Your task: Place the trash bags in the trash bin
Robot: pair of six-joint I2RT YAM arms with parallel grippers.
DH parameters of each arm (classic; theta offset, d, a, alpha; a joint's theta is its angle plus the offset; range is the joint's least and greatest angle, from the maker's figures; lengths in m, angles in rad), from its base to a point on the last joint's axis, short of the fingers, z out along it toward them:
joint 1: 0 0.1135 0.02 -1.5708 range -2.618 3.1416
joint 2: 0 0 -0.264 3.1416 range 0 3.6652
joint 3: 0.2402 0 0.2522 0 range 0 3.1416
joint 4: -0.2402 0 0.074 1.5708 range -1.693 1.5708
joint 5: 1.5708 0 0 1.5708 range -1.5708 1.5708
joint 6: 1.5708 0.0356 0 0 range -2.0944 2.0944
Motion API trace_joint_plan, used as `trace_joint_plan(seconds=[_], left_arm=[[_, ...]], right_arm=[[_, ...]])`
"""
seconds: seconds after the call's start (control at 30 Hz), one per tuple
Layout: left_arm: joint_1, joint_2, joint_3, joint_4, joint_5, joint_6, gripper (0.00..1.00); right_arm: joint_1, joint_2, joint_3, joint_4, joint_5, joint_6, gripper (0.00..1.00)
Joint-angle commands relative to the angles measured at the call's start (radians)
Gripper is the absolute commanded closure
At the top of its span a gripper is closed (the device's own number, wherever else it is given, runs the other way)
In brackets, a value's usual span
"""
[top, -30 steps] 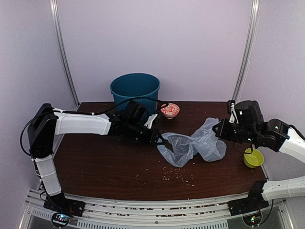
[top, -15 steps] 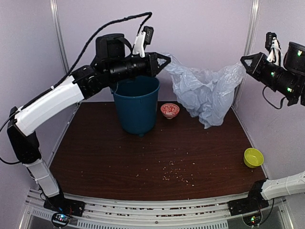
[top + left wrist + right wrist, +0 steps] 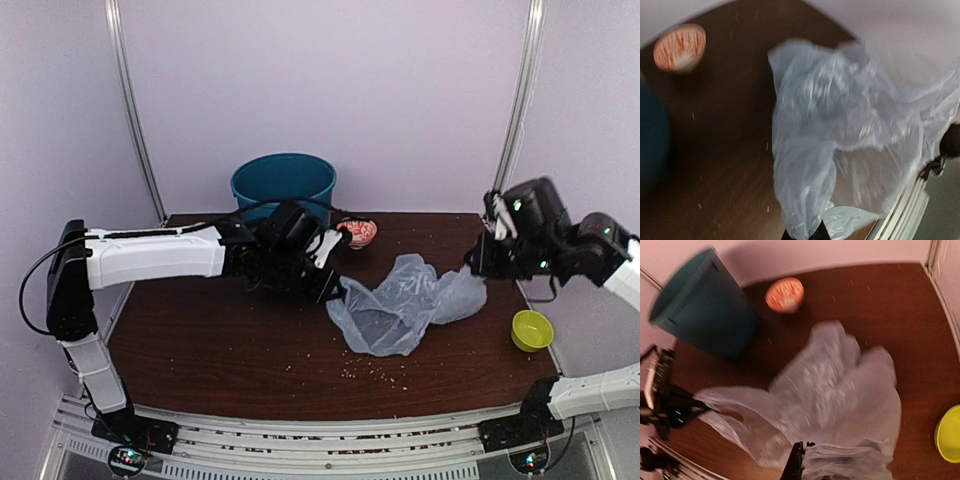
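Left gripper (image 3: 337, 290) and right gripper (image 3: 478, 268) each pinch an opposite edge of the trash bag (image 3: 400, 318), slumped on the table (image 3: 200, 350), near and right of the trash bin (image 3: 285, 185). Thin, limp, probably slippery film weighing little; bunched edges look the surest hold.

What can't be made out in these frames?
- Left gripper grip on trash bag: too small in top view; left wrist view cuts the fingers at its bottom edge.
- Right gripper: same, plus blur.
- Trash bin base: top view, left arm covers it.
- Fine bag creases: wrist views motion-blurred.
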State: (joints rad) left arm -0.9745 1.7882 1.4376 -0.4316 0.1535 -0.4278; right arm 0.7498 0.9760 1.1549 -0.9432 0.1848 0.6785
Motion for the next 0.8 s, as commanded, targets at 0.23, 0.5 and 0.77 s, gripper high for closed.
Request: trace_joint_plan(seconds=[0.23,0.5,0.77], left_arm=[[0.002,0.047,0.781,0.252,-0.225,0.122,1.0],[-0.006,-0.079,0.074,0.089,0.104,0.068,1.0],[-0.082,-0.291,-0.086,0.104,-0.051,0.073,1.0]], right_arm=[[-0.02,0.326,0.949,0.196,0.123,-0.348,1.0],[-0.017,0.044,-0.025,0.085,0.011,-0.161,1.0],[-0.02,-0.154,-0.166,0.12,-0.03,0.046,1.0]])
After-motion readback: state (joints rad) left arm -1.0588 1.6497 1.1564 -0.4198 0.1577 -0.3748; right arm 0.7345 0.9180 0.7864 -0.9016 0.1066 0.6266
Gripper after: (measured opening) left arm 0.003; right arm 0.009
